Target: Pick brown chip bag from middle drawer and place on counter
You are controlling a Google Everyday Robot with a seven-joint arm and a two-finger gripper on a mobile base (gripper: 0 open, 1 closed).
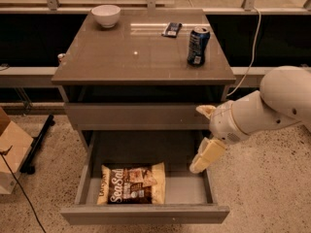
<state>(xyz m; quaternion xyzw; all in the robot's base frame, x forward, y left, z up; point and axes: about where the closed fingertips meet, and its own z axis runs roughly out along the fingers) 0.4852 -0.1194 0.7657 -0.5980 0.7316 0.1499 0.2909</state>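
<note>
The brown chip bag (132,184) lies flat on the floor of the open middle drawer (187,189), at its front left, with the white "Sea Salt" lettering facing up. My gripper (204,134) hangs over the drawer's right side, above and to the right of the bag and apart from it. Its two cream fingers stand apart with nothing between them. The counter (141,57) is the glossy grey-brown top of the cabinet above.
On the counter stand a white bowl (106,15) at the back left, a small dark packet (171,29) at the back, and a blue can (198,45) at the right. A closed drawer front (136,116) sits above the open drawer. A cardboard box (10,149) is on the floor at left.
</note>
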